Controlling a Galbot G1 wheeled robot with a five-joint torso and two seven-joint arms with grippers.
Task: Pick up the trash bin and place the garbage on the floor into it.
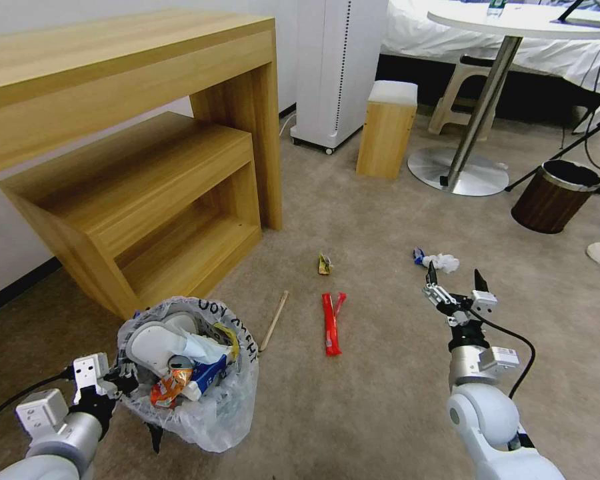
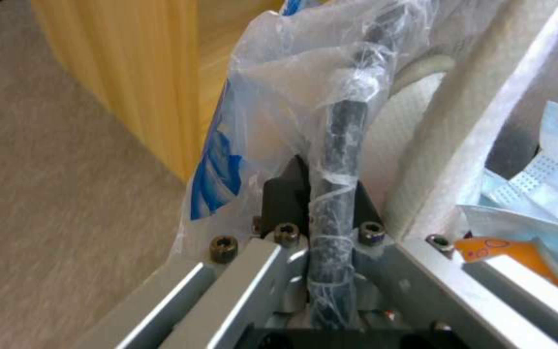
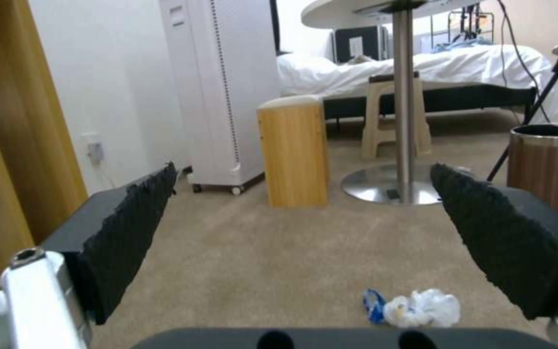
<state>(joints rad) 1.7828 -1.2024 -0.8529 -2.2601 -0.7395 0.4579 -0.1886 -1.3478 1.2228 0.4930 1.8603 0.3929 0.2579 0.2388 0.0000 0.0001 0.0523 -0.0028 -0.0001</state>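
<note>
The trash bin, lined with a crinkled clear bag, hangs low at the front left. It holds white slippers, an orange packet and a blue-white carton. My left gripper is shut on its rim. On the beige floor lie a red wrapper, a wooden stick, a small yellow packet and a white tissue with a blue scrap. My right gripper hovers open just short of the tissue, nothing between its fingers.
A wooden desk with a lower shelf unit stands at the left. Farther back are a white appliance, a wooden stool, the round table's metal base and a brown wood-grain bin at the right.
</note>
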